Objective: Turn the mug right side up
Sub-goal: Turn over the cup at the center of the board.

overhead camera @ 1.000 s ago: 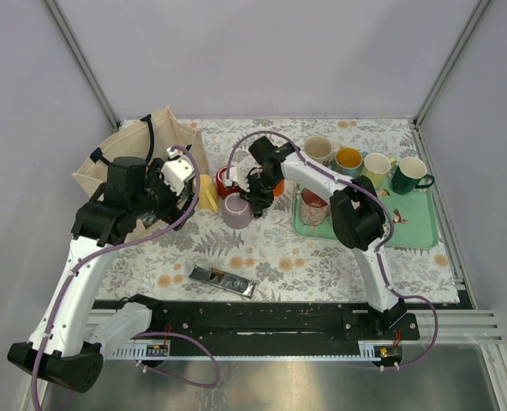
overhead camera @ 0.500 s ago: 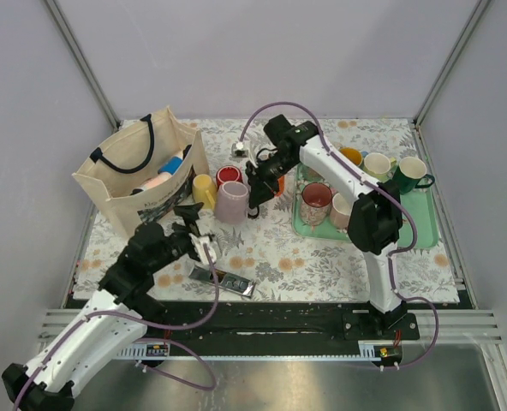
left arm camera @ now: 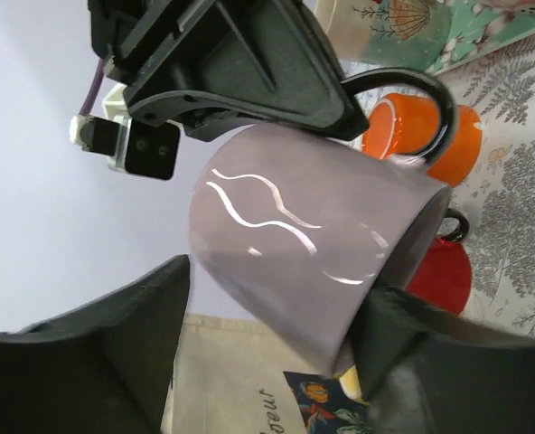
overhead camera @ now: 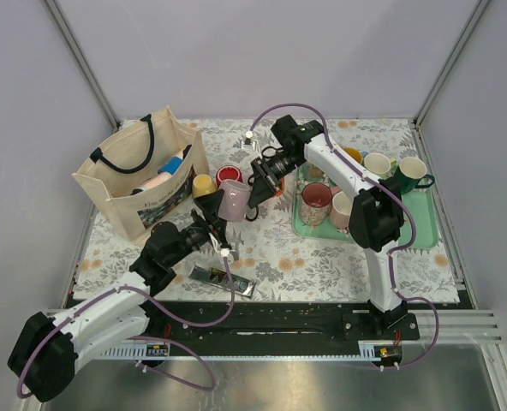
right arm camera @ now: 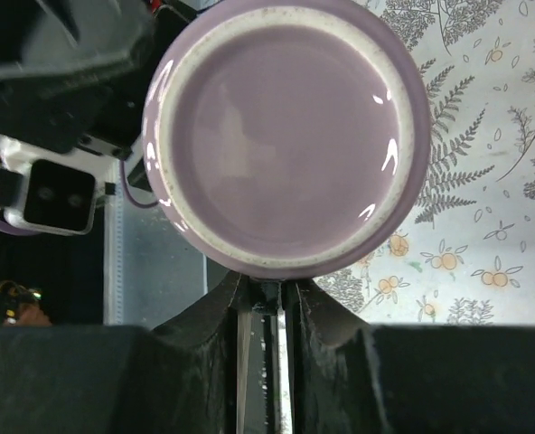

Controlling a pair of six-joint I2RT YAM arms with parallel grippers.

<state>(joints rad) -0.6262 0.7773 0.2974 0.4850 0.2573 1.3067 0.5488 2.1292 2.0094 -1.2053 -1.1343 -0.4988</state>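
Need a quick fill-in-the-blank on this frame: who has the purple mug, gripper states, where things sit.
1. The right gripper grips the mug by its ____.
2. The left gripper is ____, with one finger on either side of the mug and neither pressing on it.
3. In the top view the bag stands to the ____ of the mug.

Missing words: handle; open; left
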